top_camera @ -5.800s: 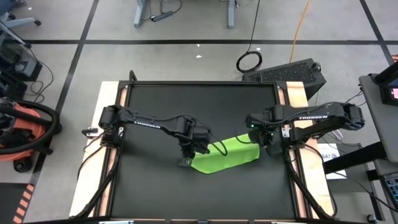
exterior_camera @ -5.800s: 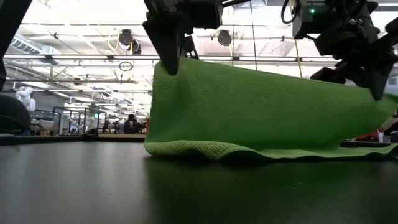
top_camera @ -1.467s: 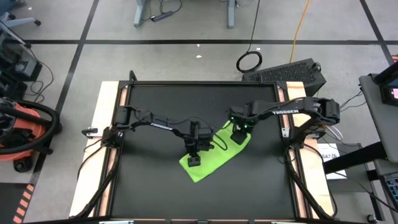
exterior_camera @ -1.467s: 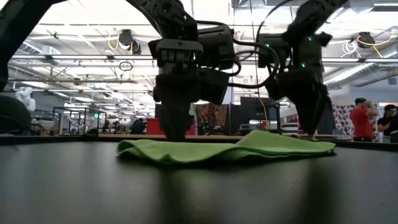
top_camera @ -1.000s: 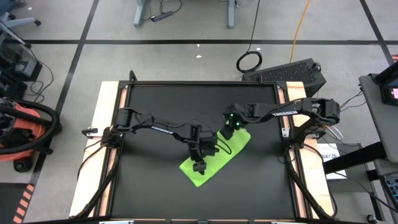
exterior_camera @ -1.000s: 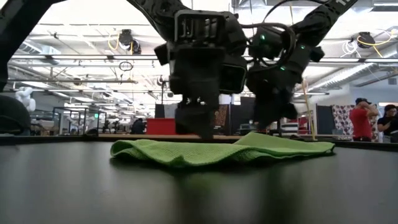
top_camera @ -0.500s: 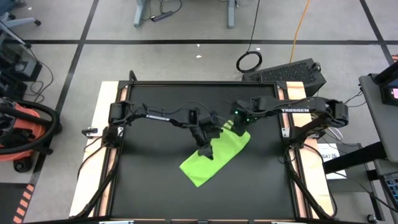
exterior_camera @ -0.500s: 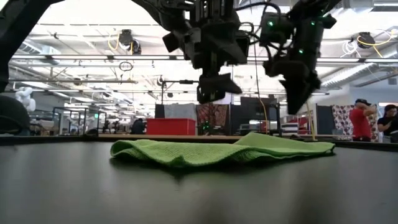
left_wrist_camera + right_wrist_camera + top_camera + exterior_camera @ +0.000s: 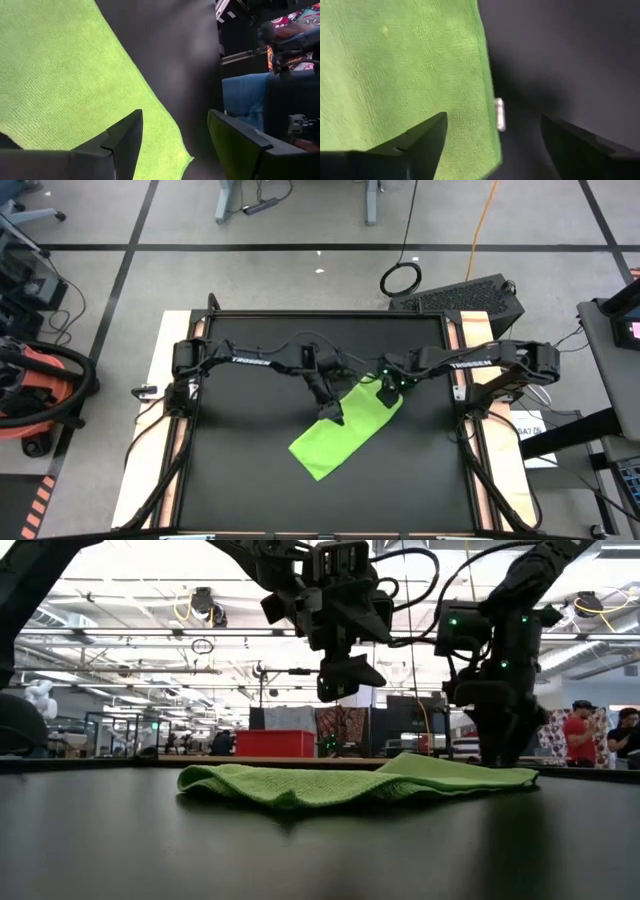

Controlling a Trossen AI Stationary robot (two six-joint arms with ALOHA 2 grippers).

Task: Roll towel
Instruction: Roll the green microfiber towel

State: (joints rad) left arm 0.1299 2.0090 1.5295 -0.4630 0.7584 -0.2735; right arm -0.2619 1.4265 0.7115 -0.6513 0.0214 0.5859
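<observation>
The left gripper [image 9: 333, 417] hangs open and empty above the towel's [image 9: 343, 434] far left edge, clear of the cloth, seemingly ready to come down for a corner. The towel lies folded into a flat diagonal strip mid-worktop [image 9: 240, 470], unrolled. At its far right end, the right gripper [image 9: 385, 398] sits low, jaws spread, apparently to catch that edge.

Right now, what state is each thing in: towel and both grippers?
towel: folded into a strip, flat on the mat, not yet rolled, held by neither gripper.
left gripper: open, raised above the towel.
right gripper: open, low at the towel's far end.
</observation>
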